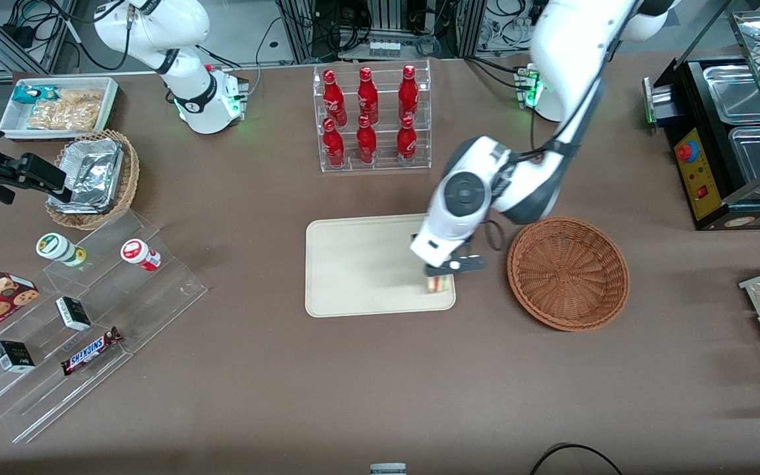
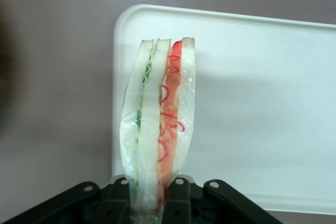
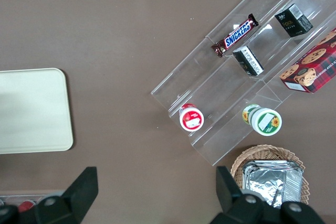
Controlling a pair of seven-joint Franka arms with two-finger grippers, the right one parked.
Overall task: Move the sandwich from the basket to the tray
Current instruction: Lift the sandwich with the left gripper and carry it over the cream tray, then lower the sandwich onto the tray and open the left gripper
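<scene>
Sandwich (image 2: 160, 129) standing on edge between the jaws, gripper (image 1: 441, 276) pinching its wrapped base, hanging over the tray (image 1: 353, 270) corner at lower centre of the front view, basket (image 1: 568, 272) sitting just beside the tray, farther toward the working arm's end.

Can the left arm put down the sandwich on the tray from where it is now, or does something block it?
Probably yes. The claw, shut on the sandwich, is over the tray corner nearest the basket, with only the tray under it.
</scene>
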